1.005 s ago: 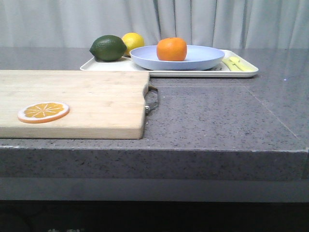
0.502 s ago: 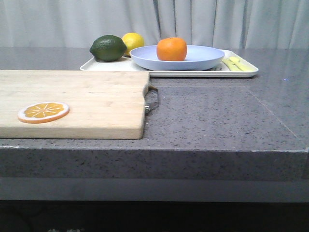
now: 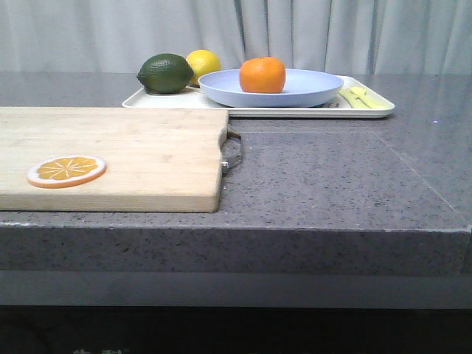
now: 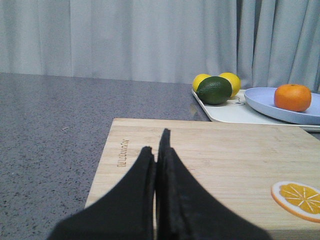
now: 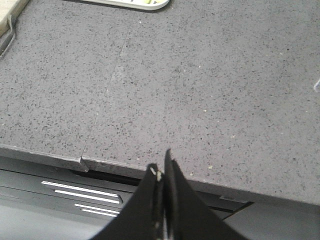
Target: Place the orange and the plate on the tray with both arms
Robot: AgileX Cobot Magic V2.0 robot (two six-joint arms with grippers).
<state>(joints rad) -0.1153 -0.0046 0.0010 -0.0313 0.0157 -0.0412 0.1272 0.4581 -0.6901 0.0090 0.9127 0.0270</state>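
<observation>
Resting at the far side of the grey stone counter (image 3: 332, 177), the cream tray (image 3: 369, 110) already carries the pale blue plate (image 3: 310, 92), and the orange (image 3: 262, 74) sits inside the plate, a little left of its middle. A dark green lime (image 3: 165, 73) and a yellow lemon (image 3: 204, 63) share the tray's left end, just beside the plate rim, and some pale yellow pieces (image 3: 359, 96) lie at its right end. Judging from this layout, the placing looks finished.

Neither arm shows in the front view. The left gripper (image 4: 159, 150) hangs low over the near part of the wooden cutting board (image 3: 118, 151) with its fingers pressed together and nothing between them. The right gripper (image 5: 161, 167) is likewise closed and empty, near the counter's front edge, well apart from the tray.

Little remains to go wrong, but the orange is round and loose on a shallow plate: a knock to the tray could roll it over the rim. The left fingers are close to the board, so a careless sweep might scrape it or disturb the orange slice (image 3: 67, 171) lying there.
</observation>
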